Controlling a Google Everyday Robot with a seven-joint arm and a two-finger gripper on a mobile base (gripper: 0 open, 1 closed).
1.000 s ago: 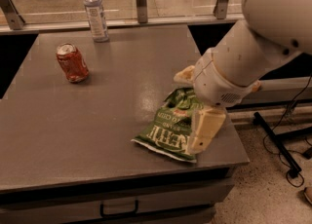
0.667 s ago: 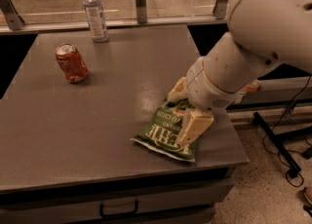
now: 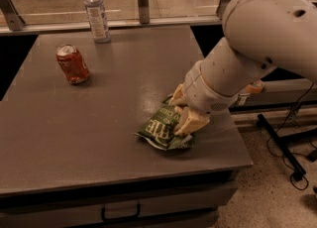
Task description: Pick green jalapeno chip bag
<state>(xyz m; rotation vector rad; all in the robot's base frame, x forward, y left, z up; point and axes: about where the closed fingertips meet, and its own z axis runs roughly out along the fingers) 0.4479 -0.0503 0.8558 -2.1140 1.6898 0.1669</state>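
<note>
Where the green jalapeno chip bag (image 3: 159, 133) lies bunched up near the right front corner of the table (image 3: 89, 138), the gripper (image 3: 182, 114) rests down on its right end, touching the foil; whether it has closed on the bag cannot be told. A sound pick likely needs a firm pinch on a raised crinkle before a straight lift, since slack foil may slip. Red can (image 3: 73, 63) and water bottle (image 3: 96, 11) sit well apart, rear left.
</note>
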